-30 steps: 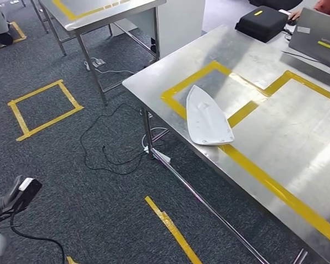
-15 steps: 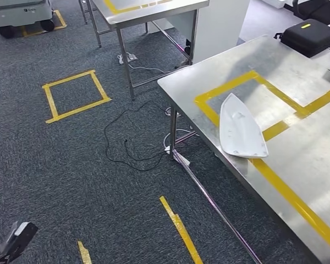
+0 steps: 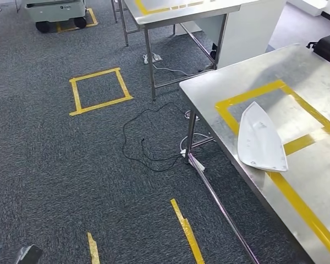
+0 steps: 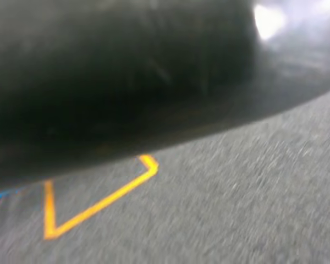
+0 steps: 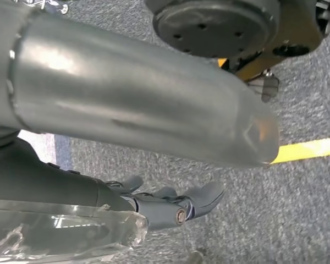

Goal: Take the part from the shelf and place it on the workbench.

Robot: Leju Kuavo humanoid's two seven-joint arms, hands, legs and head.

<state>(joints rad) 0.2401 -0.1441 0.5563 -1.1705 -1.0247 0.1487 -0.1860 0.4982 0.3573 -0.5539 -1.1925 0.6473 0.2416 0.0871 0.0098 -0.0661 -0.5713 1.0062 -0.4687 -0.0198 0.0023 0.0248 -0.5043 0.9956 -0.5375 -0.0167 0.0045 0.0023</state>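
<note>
Since the white part (image 3: 260, 140) lies on the worktop (image 3: 321, 181) with its near edge just beside the front rim, I judge the main risk to be a knock. A passing arm, or a bump against the steel frame, could tip it over the edge and onto the carpet. It also lies across the yellow tape (image 3: 296, 201) and not squarely within one marked field. If the placing is meant to be inside a box, it may count as poorly set.

On the floor, a black cable (image 3: 134, 137) loops out from under the worktop's corner leg towards open carpet. To my eye it is a snag for a walking robot's feet if its path passes that way. A stumble close to the worktop would be the likeliest cause of the part being struck.

Both arms seem to hang low beside the body. In the right wrist view the right robot hand (image 5: 155, 206) points down over the carpet. Its thick thumb and darker fingers (image 5: 204, 195) are stretched out and apart with nothing between them, so I take it as released and empty.

At the bottom corner of the head view, a grey sliver of the left robot hand (image 3: 26, 256) peeks in, well apart from the worktop. So little of it shows that I cannot tell whether it is released or clenched, and the left wrist view is too dark and blurred to help.
</note>
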